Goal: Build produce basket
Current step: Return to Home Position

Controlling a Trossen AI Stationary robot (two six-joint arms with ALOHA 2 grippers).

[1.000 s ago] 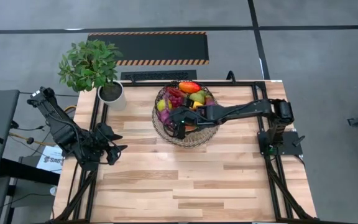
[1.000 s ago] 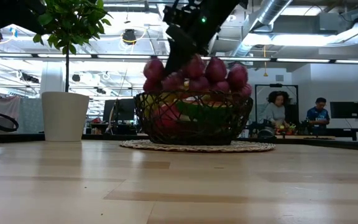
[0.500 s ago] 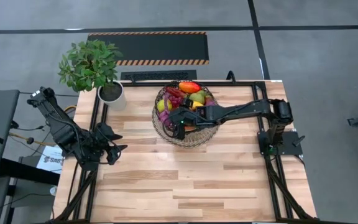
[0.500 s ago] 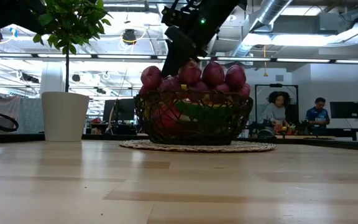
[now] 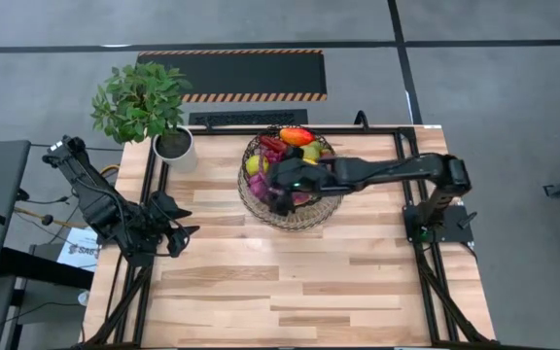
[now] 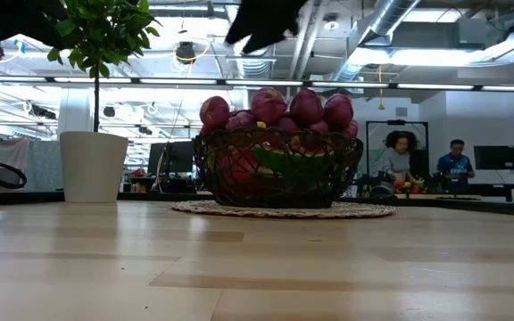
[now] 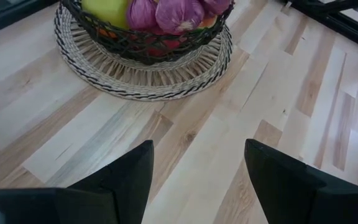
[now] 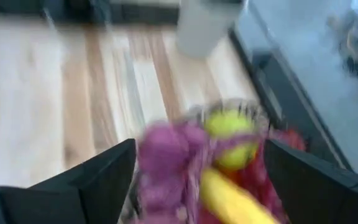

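Note:
The dark wire-mesh basket [image 5: 261, 207] [image 6: 279, 178] stands on its round wicker base [image 7: 135, 78] toward the table's far edge. It is heaped with produce: a green apple [image 5: 308, 152], a red-orange piece [image 5: 296, 135] and a yellow banana [image 8: 229, 196]. The purple string of round pieces [image 6: 275, 109] [image 7: 166, 12] lies on top of the heap, above the rim. My right gripper [image 6: 261, 20] [image 8: 199, 146] hovers open above the basket, clear of the string. My left gripper [image 5: 185, 231] [image 7: 197, 149] is partly open, held high at the table's left edge.
A white pot [image 5: 175, 146] [image 6: 92, 167] with a leafy plant [image 5: 139, 97] stands at the far left corner, left of the basket. Bare wood lies on the table's near half [image 5: 299, 282]. People sit in the room behind the table [image 6: 400, 156].
My right gripper lowered the purple string onto the heap in the basket, let go of it and rose well clear. The string has sunk a little and now rests on the other produce. The right wrist view is blurred with the motion.

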